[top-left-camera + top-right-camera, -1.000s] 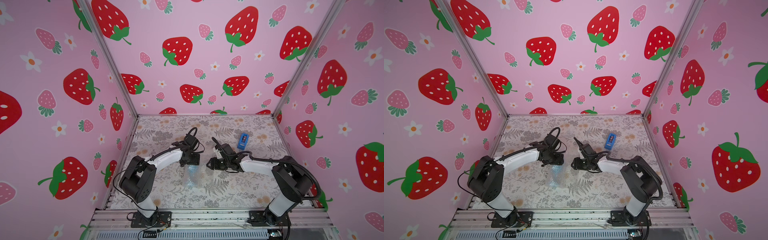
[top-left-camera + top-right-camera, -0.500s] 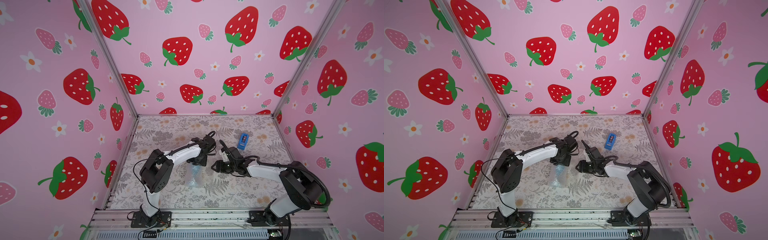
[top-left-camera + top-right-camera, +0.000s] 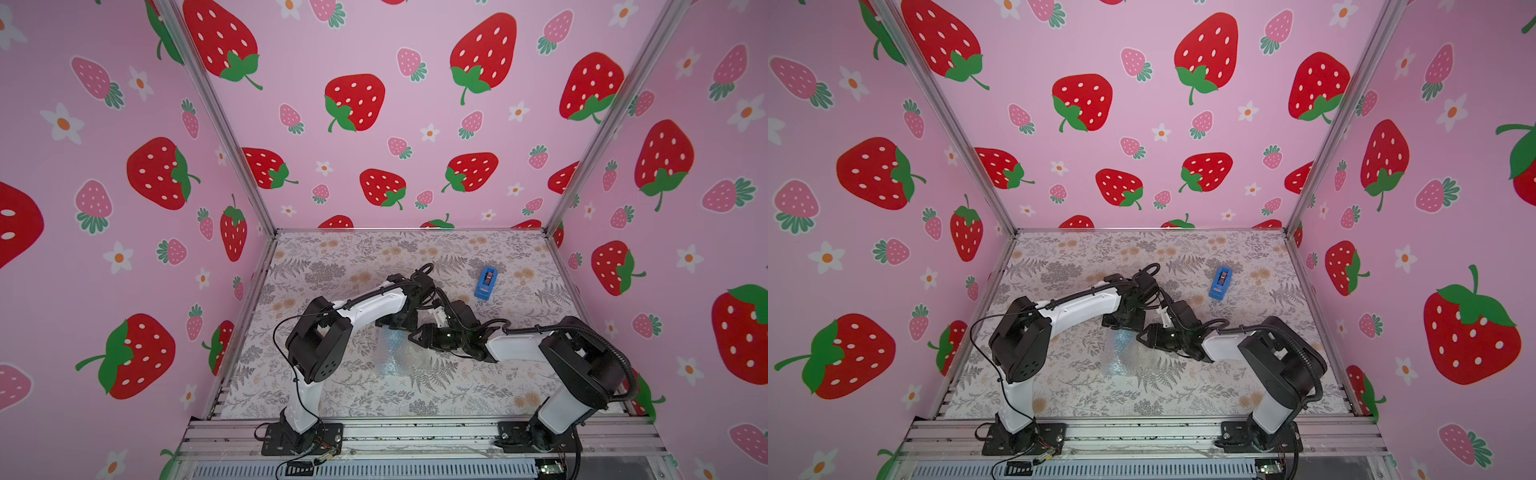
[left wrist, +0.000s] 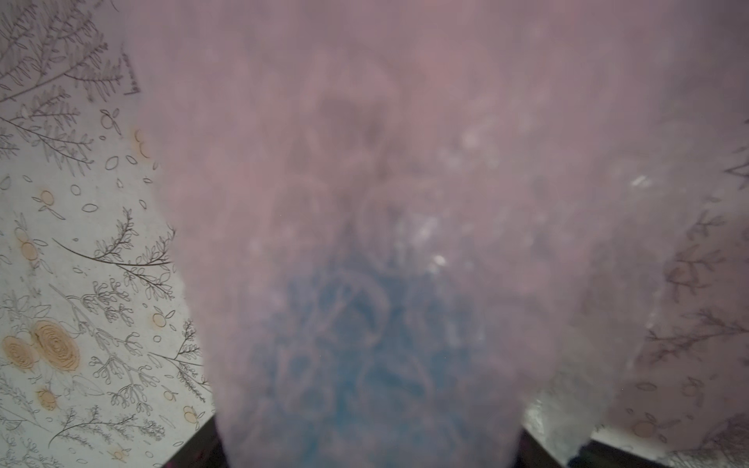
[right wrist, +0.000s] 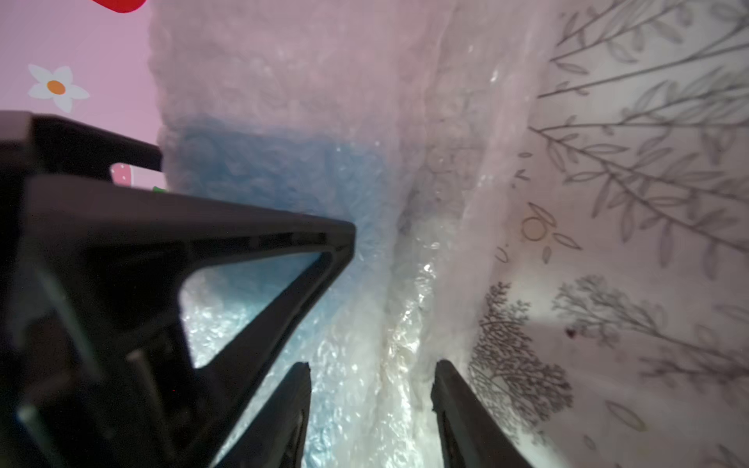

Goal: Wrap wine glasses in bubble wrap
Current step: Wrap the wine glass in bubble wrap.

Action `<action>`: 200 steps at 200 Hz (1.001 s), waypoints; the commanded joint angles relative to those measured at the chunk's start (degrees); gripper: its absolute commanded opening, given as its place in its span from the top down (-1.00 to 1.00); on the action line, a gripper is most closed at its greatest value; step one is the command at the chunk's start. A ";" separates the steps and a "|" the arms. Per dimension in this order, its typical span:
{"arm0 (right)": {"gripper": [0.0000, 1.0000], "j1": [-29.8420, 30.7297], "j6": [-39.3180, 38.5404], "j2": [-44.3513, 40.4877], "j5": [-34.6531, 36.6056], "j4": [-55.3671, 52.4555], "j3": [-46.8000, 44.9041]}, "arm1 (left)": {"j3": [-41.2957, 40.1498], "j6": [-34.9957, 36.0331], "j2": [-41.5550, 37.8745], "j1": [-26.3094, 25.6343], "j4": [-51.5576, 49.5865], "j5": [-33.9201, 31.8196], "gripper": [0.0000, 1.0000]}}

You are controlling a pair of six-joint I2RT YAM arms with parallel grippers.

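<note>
Floral-print counter [image 3: 353, 257] carries the light-blue goblet [image 3: 388, 338] swathed in the bubble wrap [image 3: 395, 368] just below the left gripper [image 3: 397, 324], which is wide open, so the right gripper [image 5: 373, 364], part open at a bunched fold beside it, should hold that fold taut while rolling.

Arms inward, left pincer [image 3: 395, 323] beside right pincer [image 3: 417, 335]

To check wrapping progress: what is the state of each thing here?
goblet: under the bubble wrap, blue showing through.
bubble wrap: bunched over the goblet, not flat.
tape dispenser: set aside, untouched.
left end effector: against the bubble wrap; wide open, grip unclear.
right end effector: part open at bubble wrap fold.
</note>
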 commanded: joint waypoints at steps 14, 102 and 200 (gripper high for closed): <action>-0.02 1.53 2.91 2.42 0.25 4.85 0.11 | -0.10 -2.29 2.04 -0.35 2.58 6.26 -0.68; 0.00 2.49 1.50 5.36 3.27 -2.42 3.91 | -4.41 -3.42 -3.63 1.37 7.38 10.92 -0.99; 0.01 2.55 0.32 8.19 4.36 -5.08 5.64 | -15.35 -3.78 -15.47 6.56 16.40 16.39 -0.99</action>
